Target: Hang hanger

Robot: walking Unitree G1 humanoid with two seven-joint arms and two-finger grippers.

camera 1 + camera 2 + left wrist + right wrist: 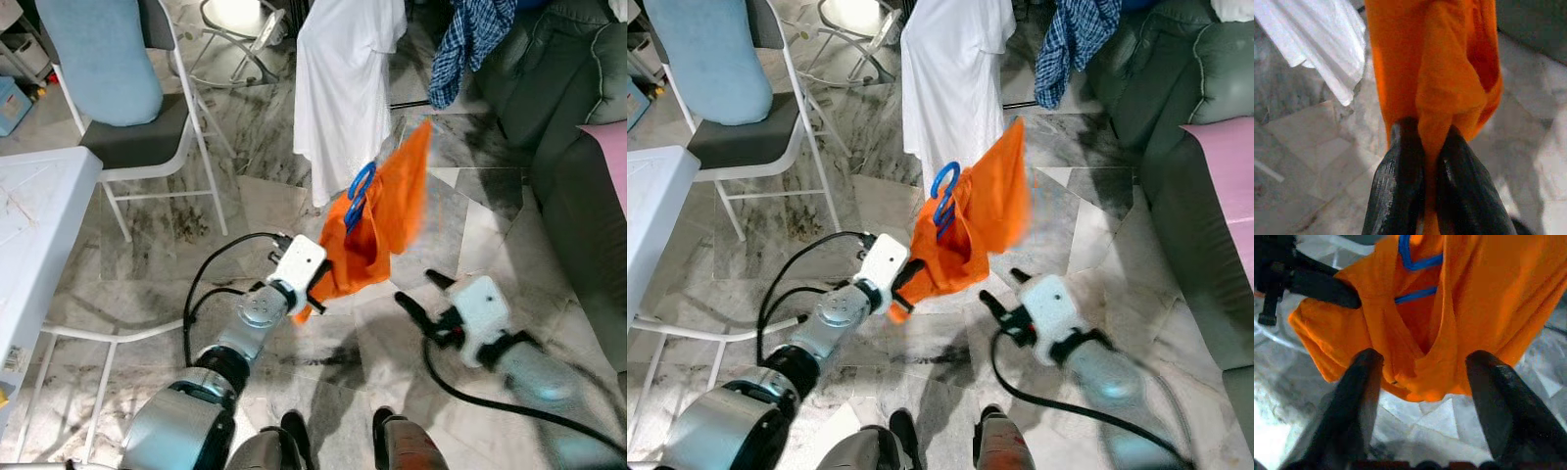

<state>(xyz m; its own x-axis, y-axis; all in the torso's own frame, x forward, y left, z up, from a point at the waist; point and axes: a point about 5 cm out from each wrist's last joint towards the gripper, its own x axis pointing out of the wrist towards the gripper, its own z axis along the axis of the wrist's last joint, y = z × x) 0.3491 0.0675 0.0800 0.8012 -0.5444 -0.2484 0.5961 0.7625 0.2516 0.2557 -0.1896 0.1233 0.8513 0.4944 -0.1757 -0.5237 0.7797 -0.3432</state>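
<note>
Marble floor [196, 211]; white chair [147, 147], sofa [578, 147]; left gripper [318, 284] pinching orange garment [387, 220].

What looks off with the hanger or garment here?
The orange garment sits bunched and lopsided on the blue hanger, held by the left gripper pinching cloth, not the hanger. The right gripper is open, apart from it.

Place: a home living area
Floor [196, 211]: grey-veined marble tiles
12 o'clock: white garment [345, 78] hanging
2 o'clock: dark sofa [573, 108], checked shirt [468, 39]
10 o'clock: folding chair [137, 127]
</note>
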